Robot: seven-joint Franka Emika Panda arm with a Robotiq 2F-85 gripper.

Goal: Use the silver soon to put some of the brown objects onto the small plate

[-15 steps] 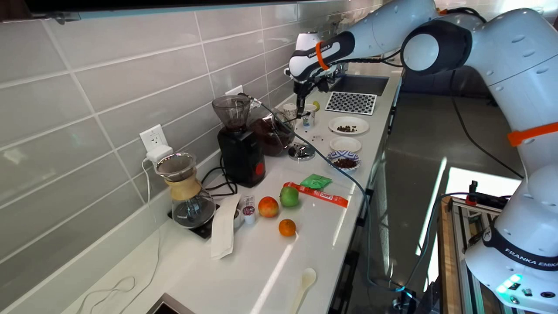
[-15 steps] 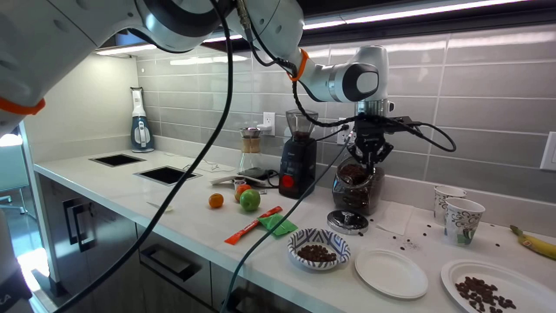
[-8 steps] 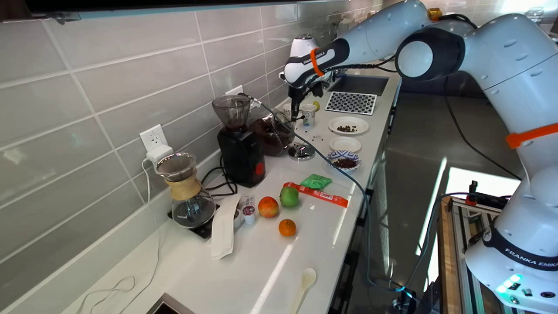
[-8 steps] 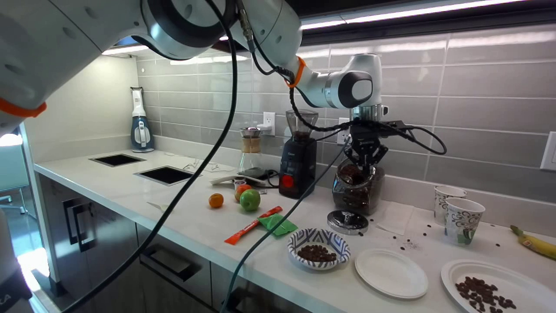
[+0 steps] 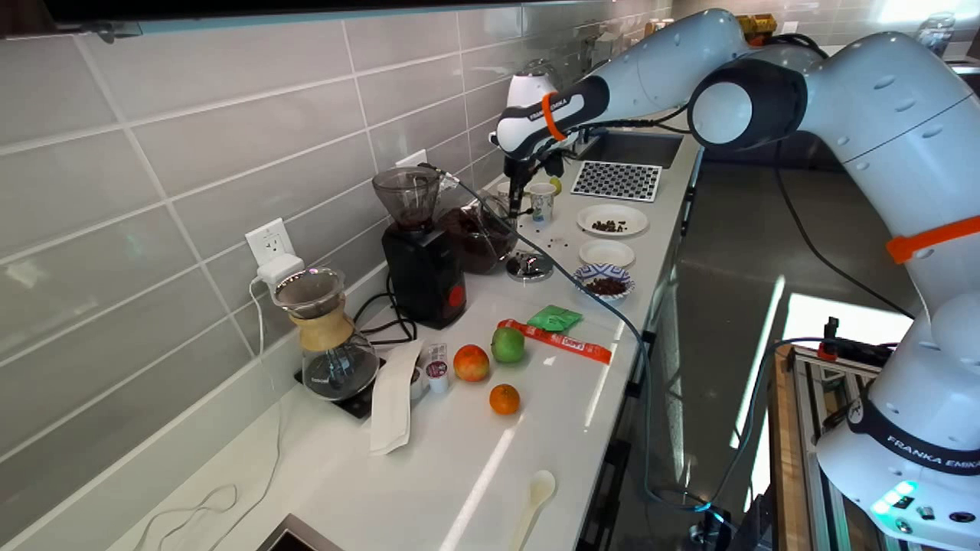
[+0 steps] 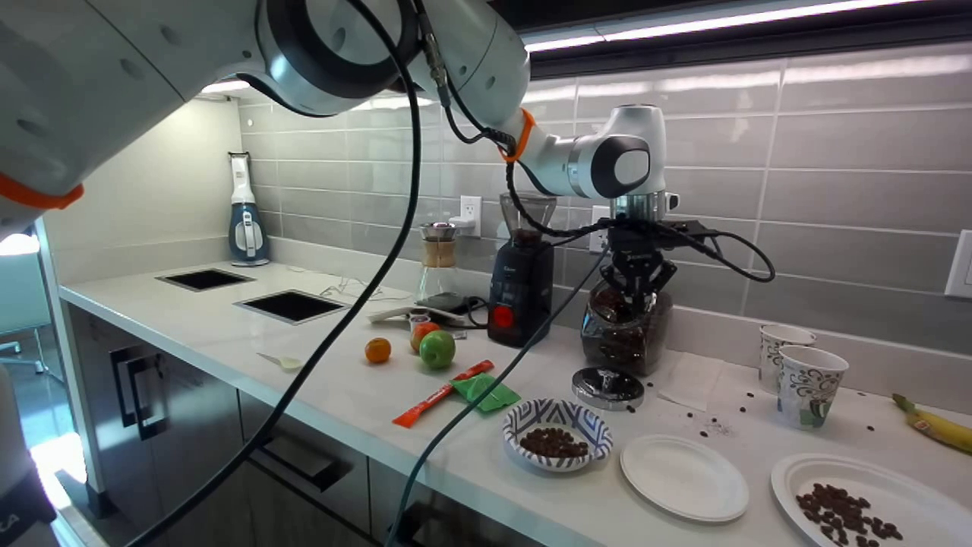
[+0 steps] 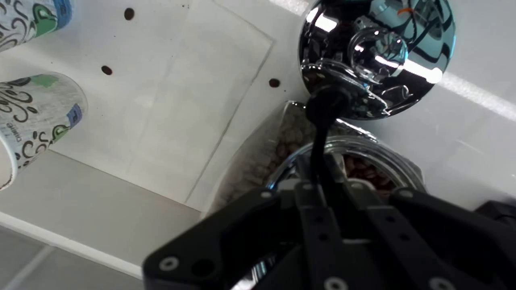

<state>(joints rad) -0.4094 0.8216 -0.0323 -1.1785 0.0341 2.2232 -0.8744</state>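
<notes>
Legibly, the "FRANKA EMIKA" arm (image 5: 880, 126) holds a spoon (image 7: 323, 121)

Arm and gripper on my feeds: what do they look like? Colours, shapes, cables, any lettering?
The arm is white and rounded, with dark joint covers, orange bands and dark strips lettered FRANKA EMIKA. Black cables run along it; a shiny metal collar joins it to the gripper, which is black and angular, with slim fingers and jointed links dotted with pale round fasteners.
</notes>
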